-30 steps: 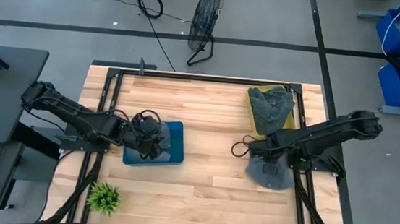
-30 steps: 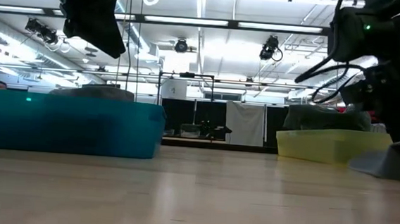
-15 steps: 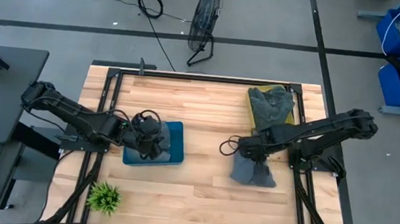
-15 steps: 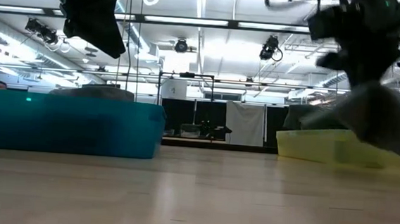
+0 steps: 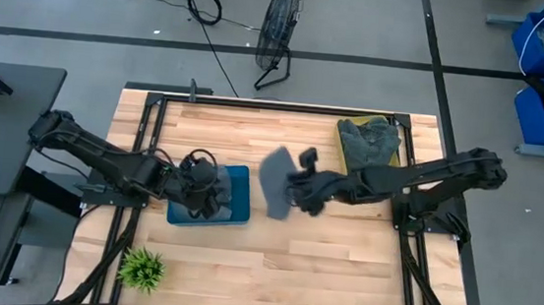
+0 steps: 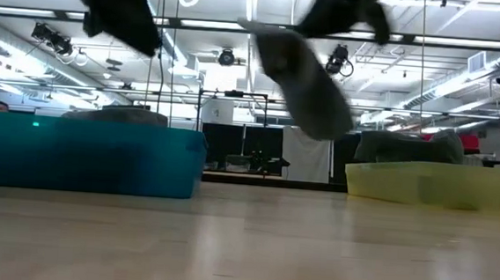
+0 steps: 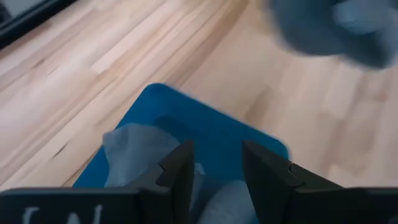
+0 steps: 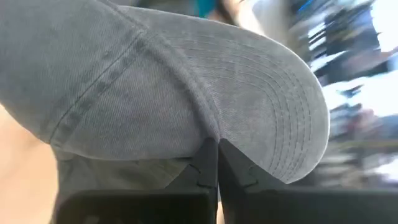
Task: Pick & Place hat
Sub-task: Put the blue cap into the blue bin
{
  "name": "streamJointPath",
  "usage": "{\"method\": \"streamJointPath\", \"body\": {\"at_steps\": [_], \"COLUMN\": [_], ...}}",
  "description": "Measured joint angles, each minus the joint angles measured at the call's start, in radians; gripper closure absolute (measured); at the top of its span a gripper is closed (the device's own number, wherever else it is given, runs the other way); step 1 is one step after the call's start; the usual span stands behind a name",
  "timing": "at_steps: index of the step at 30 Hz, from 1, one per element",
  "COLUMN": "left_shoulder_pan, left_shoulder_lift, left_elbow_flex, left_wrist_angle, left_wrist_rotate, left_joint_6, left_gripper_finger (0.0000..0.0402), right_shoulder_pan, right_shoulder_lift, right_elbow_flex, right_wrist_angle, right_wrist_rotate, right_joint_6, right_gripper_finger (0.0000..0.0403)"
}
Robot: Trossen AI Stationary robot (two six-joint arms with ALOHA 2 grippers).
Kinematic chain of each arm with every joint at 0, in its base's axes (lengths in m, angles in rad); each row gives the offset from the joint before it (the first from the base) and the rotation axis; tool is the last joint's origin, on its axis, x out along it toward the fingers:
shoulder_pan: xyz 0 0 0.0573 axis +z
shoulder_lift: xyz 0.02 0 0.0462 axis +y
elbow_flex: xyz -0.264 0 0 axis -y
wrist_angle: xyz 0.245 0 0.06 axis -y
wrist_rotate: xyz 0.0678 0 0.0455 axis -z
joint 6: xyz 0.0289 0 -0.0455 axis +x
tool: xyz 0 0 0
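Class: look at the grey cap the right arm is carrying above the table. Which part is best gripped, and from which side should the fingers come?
The brim. On the grey cap it is flat, thin and stiff, so two fingers can pinch it edge-on, as the right gripper does now, shut on its edge. The soft crown would likely fold or slip.

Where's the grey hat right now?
In the high view the grey hat hangs in the right gripper, clear of the tabletop near mid-table, just right of the blue bin and left of the yellow bin.
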Motion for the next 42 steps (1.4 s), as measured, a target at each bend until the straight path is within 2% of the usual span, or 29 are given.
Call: {"method": "streamJointPath", "body": {"at_steps": [3, 6, 8, 14, 19, 23, 26, 31, 35, 38, 42], "left_shoulder_pan": [-0.024, -0.055, -0.083, -0.161, -0.198, -0.211, -0.211, -0.211, -0.211, -0.211, -0.211], "left_shoulder_lift": [-0.012, -0.011, -0.011, -0.011, -0.011, -0.011, -0.01, -0.01, -0.01, -0.01, -0.01], "left_elbow_flex": [0.068, 0.151, 0.211, 0.346, 0.37, 0.37, 0.37, 0.37, 0.369, 0.369, 0.369], "left_wrist_angle": [-0.036, -0.051, -0.046, -0.045, -0.051, -0.078, -0.088, -0.092, -0.095, -0.096, -0.109], "left_wrist_rotate": [-0.005, -0.042, -0.079, -0.142, -0.168, -0.177, -0.2, -0.205, -0.204, -0.204, -0.204], "left_joint_6": [0.032, 0.098, 0.153, 0.308, 0.331, 0.298, 0.279, 0.277, 0.276, 0.276, 0.252], "left_gripper_finger": [0.0273, 0.0282, 0.0288, 0.0298, 0.0298, 0.0298, 0.0298, 0.0298, 0.0298, 0.0298, 0.0298], "right_shoulder_pan": [-0.022, -0.04, -0.055, -0.102, -0.104, -0.104, -0.11, -0.137, -0.148, -0.155, -0.157], "right_shoulder_lift": [0.058, 0.131, 0.183, 0.326, 0.416, 0.431, 0.431, 0.437, 0.478, 0.523, 0.577], "right_elbow_flex": [0.0, 0.0, 0.0, 0.001, 0.002, 0.068, 0.139, 0.193, 0.192, 0.191, 0.191], "right_wrist_angle": [0.222, 0.411, 0.516, 0.718, 0.916, 0.886, 0.795, 0.641, 0.643, 0.648, 0.768], "right_wrist_rotate": [-0.022, -0.1, -0.158, -0.363, -0.426, -0.43, -0.432, -0.583, -0.588, -0.588, -0.557], "right_joint_6": [-0.249, -0.521, -0.646, -0.742, -0.812, -0.881, -0.811, -0.639, -0.612, -0.661, -0.764], "right_gripper_finger": [0.0403, 0.0403, 0.0403, 0.0403, 0.0403, 0.0403, 0.0403, 0.0403, 0.0403, 0.0403, 0.0403]}}
